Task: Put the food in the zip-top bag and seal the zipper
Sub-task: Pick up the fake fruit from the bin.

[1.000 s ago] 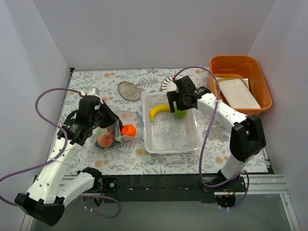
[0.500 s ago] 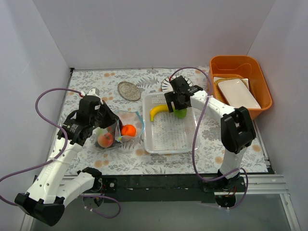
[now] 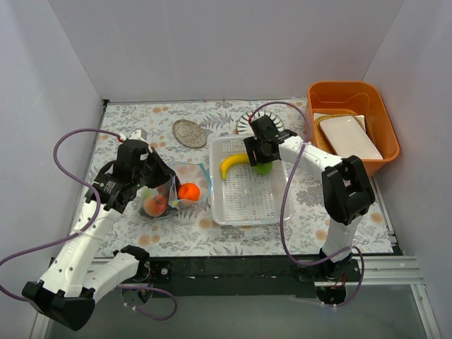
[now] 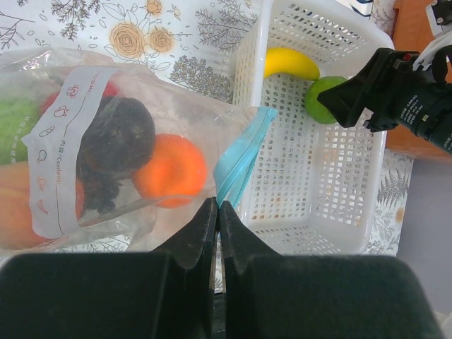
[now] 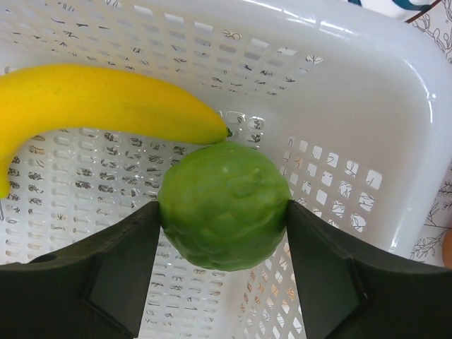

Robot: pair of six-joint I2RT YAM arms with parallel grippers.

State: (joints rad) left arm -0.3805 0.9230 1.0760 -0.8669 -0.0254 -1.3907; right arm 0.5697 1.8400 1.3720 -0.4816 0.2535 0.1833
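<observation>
The zip-top bag [image 4: 176, 106], clear and crinkly with a white label panel, lies on the left side of the counter [image 3: 233, 236]. Its mouth is turned right toward the white basket [image 4: 311, 212]. The zipper [image 4: 240, 159], a thin blue-green strip, stands bent at that mouth, just beside the basket's left wall. The left gripper [image 4: 217, 208] is pinched closed on the bag's near edge by the strip.

Inside the bag sit an orange [image 4: 169, 169], a dark brown ball [image 4: 120, 134], a peach [image 4: 18, 205] and a green ball [image 4: 10, 131].

At the basket's far end lie the yellow banana [image 5: 92, 102] and a second green ball [image 5: 222, 183], touching each other. The right gripper [image 5: 222, 212] presses this ball from both sides.
</observation>
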